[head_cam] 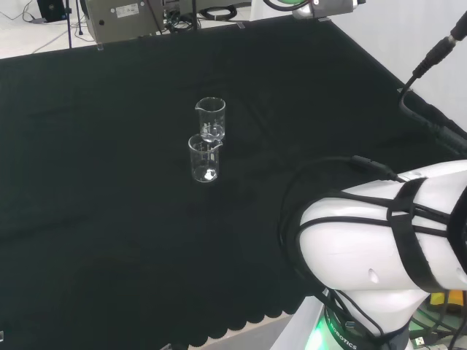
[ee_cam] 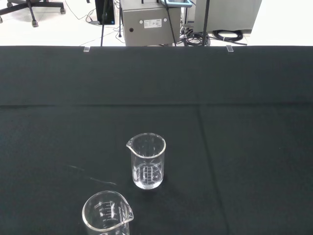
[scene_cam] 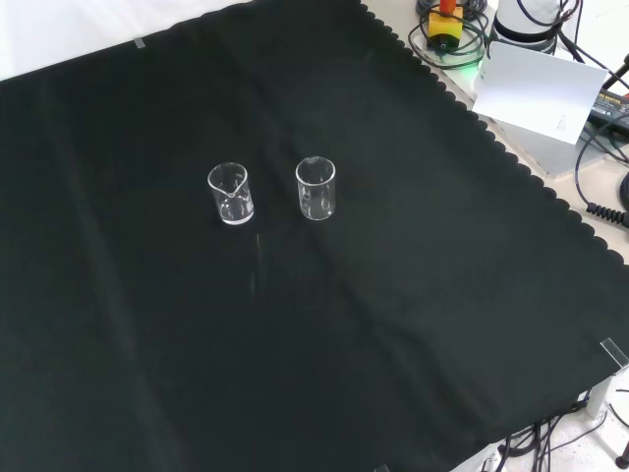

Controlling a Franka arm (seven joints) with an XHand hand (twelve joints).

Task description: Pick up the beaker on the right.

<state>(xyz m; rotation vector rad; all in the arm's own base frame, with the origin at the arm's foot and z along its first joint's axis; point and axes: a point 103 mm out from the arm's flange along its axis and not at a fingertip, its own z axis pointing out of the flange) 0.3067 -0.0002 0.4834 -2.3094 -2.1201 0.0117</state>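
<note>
Bench draped in black cloth (scene_cam: 393, 324) with a scalloped edge, two clear glass beakers (scene_cam: 315, 188) (scene_cam: 230, 194) upright near its middle, close together, not touching

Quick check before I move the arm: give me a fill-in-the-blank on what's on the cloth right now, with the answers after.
1. The number of clear beakers standing on the black cloth is ____.
2. Both the left beaker and the right beaker in the front view stand ____, not tipped over.
3. In the head view the two beakers stand one ____ the other, rather than side by side.
4. Neither beaker holds any coloured liquid; both look ____.

Missing words: two; upright; behind; clear
</note>
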